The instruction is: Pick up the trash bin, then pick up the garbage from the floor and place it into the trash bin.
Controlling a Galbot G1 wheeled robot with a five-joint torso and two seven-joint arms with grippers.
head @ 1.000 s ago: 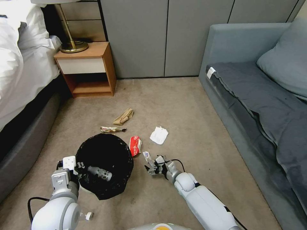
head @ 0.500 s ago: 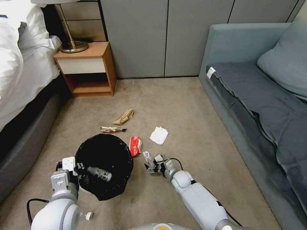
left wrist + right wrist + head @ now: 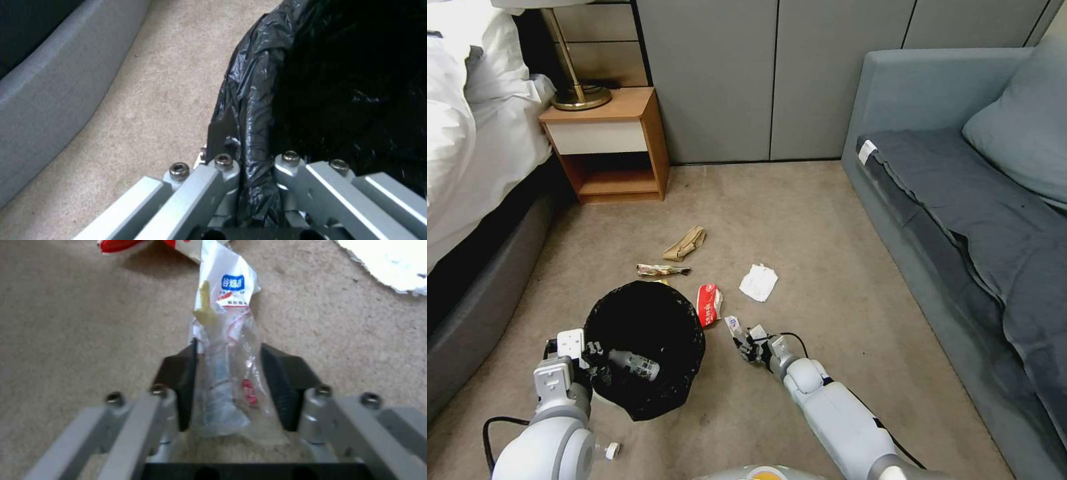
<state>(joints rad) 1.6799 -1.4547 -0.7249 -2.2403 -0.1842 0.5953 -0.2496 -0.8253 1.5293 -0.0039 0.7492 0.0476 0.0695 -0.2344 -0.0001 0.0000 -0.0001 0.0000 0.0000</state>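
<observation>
The trash bin (image 3: 627,291), lined with a black bag, stands on the floor (image 3: 800,220) with a clear bottle (image 3: 636,363) inside. My left gripper (image 3: 590,353) is shut on its bag-covered rim (image 3: 258,83), one finger inside and one outside. My right gripper (image 3: 746,345) is low on the carpet, to the right of the bin. It is closing on a clear plastic wrapper (image 3: 227,323) with a blue label, a piece of the garbage. A red wrapper (image 3: 710,304), white tissue (image 3: 758,282), patterned wrapper (image 3: 662,270) and brown paper bag (image 3: 685,243) lie beyond.
A grey sofa (image 3: 960,200) runs along the right. A bed (image 3: 467,147) and its dark base line the left. A wooden nightstand (image 3: 610,143) with a lamp stands at the back left. A small clear bottle (image 3: 607,451) lies by my left arm.
My right gripper has slid forward over the clear wrapper and its fingers have narrowed around it. The left gripper and the bin have barely moved.
</observation>
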